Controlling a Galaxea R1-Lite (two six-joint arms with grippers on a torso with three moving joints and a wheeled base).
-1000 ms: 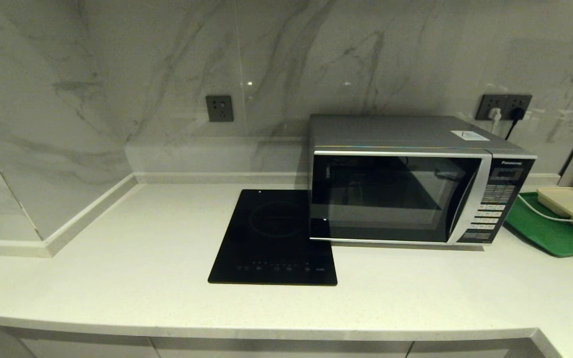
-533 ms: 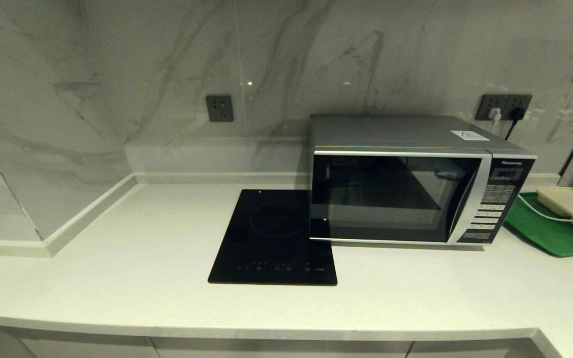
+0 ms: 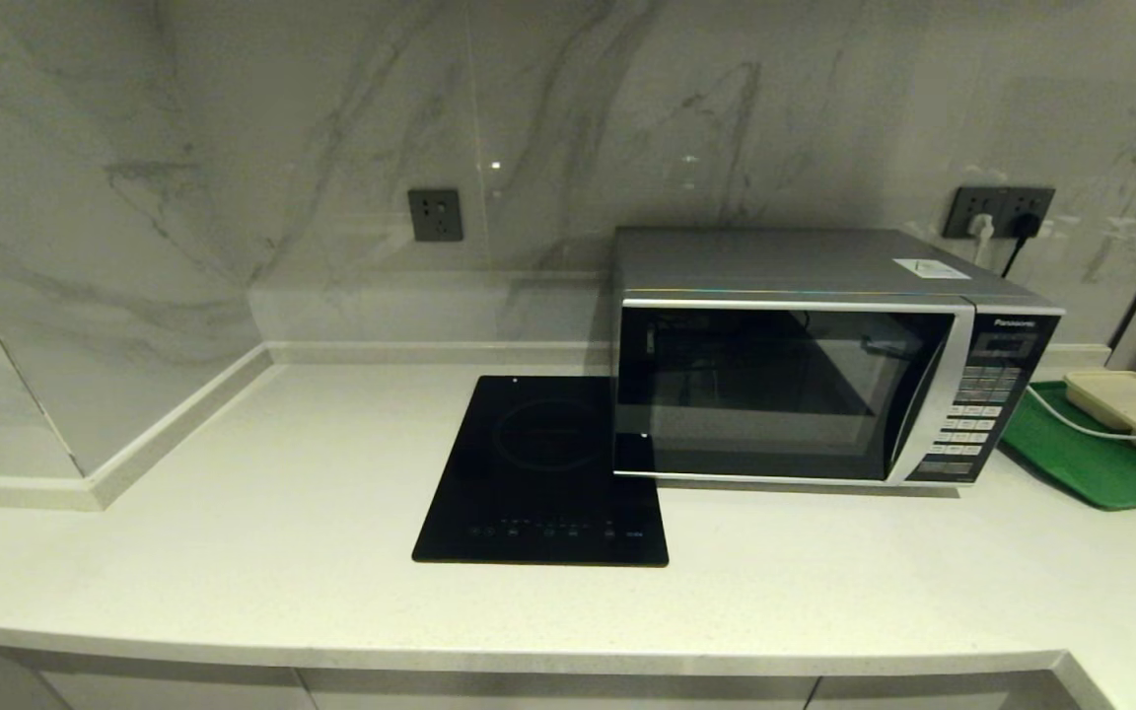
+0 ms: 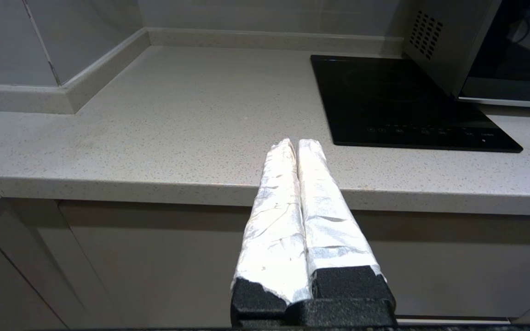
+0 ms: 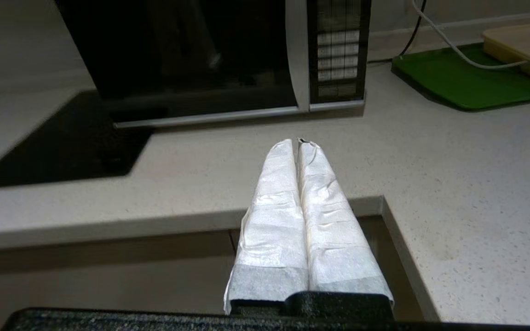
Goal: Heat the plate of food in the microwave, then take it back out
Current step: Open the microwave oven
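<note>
The silver microwave point(image 3: 805, 365) stands at the back right of the counter with its dark glass door closed and its keypad panel point(image 3: 977, 419) on the right. It also shows in the right wrist view as the microwave point(image 5: 210, 59). No plate of food shows in any view. My left gripper point(image 4: 296, 146) hangs shut and empty just off the counter's front edge, left of the cooktop. My right gripper point(image 5: 298, 143) is shut and empty too, at the counter's front edge facing the microwave. Neither arm appears in the head view.
A flat black induction cooktop point(image 3: 543, 473) lies left of the microwave, partly under its corner. A green tray point(image 3: 1091, 459) at the far right carries a beige lidded box point(image 3: 1135, 409) and a white cable point(image 3: 1081, 426). Marble walls close the back and left.
</note>
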